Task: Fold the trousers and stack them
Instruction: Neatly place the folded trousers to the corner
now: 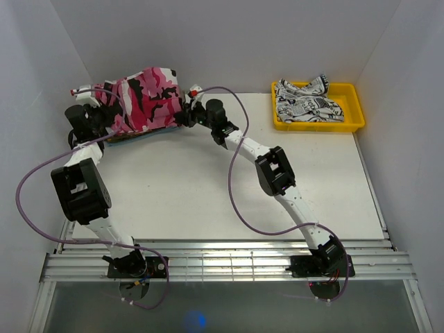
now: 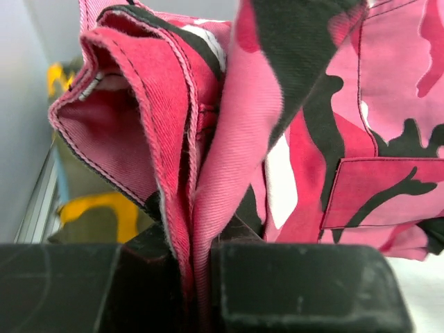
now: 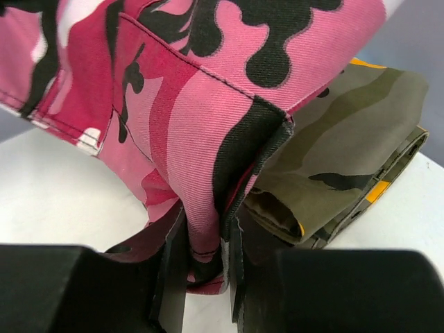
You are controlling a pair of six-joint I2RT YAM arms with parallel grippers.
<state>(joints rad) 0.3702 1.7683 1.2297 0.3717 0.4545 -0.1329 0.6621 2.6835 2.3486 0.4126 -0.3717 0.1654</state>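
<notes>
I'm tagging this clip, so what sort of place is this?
Probably a robot test cell: bare white walls box in the table, a left arm and right arm sit on a metal rail, and a yellow bin holds a garment.

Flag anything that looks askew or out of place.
The trousers hang bunched, not flat, between the left gripper and right gripper, above the folded olive garment. The white printed garment lies crumpled in the yellow tray.

We find the pink, white and black camouflage cloth trousers (image 1: 146, 97) at the white table's (image 1: 208, 187) far left corner, over a folded olive camouflage garment (image 3: 340, 139), between the left gripper (image 2: 201, 277) and the right gripper (image 3: 208, 277). At the far right corner, a yellow plastic tray (image 1: 352, 125) holds a white printed garment (image 1: 305, 104).
</notes>
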